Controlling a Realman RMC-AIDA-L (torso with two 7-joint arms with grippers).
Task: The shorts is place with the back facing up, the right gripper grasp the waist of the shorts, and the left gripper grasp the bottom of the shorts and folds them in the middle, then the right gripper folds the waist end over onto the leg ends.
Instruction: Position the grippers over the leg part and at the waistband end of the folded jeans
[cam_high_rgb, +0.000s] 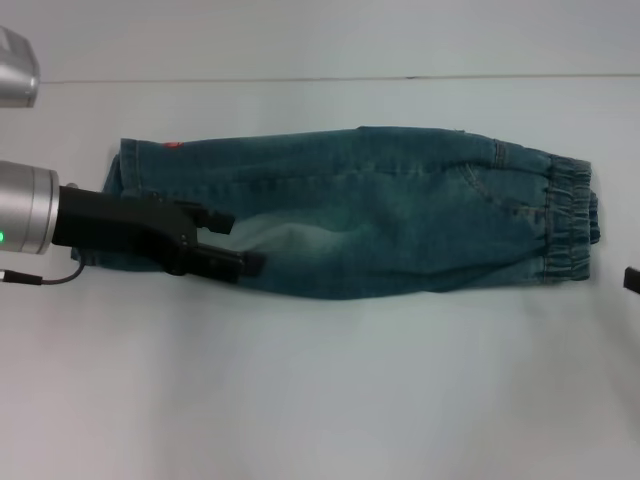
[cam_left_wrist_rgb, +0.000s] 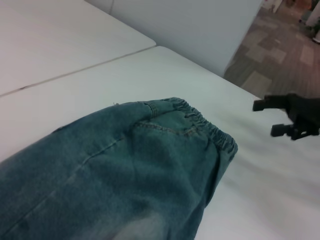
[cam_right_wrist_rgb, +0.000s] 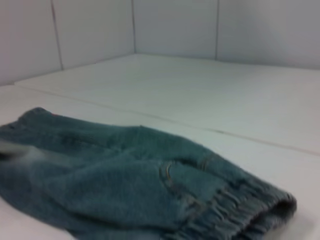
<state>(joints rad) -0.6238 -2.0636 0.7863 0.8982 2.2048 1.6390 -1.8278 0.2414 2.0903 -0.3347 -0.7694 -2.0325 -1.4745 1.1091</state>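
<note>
The blue denim shorts (cam_high_rgb: 380, 210) lie folded lengthwise across the white table. Their elastic waist (cam_high_rgb: 568, 218) is at the right and the leg ends (cam_high_rgb: 135, 165) at the left. My left gripper (cam_high_rgb: 232, 241) is open over the leg half of the shorts, its black fingers pointing toward the waist and holding nothing. Only a black tip of my right gripper (cam_high_rgb: 632, 279) shows at the right edge, just past the waist. In the left wrist view the right gripper (cam_left_wrist_rgb: 265, 118) stands open beside the waist (cam_left_wrist_rgb: 210, 130), apart from it. The right wrist view shows the waist (cam_right_wrist_rgb: 245, 205) close by.
The white table (cam_high_rgb: 320, 400) stretches around the shorts, with a seam line (cam_high_rgb: 350, 78) running across its far side. A white wall panel (cam_left_wrist_rgb: 200, 30) and patterned floor (cam_left_wrist_rgb: 280, 45) lie beyond the table edge in the left wrist view.
</note>
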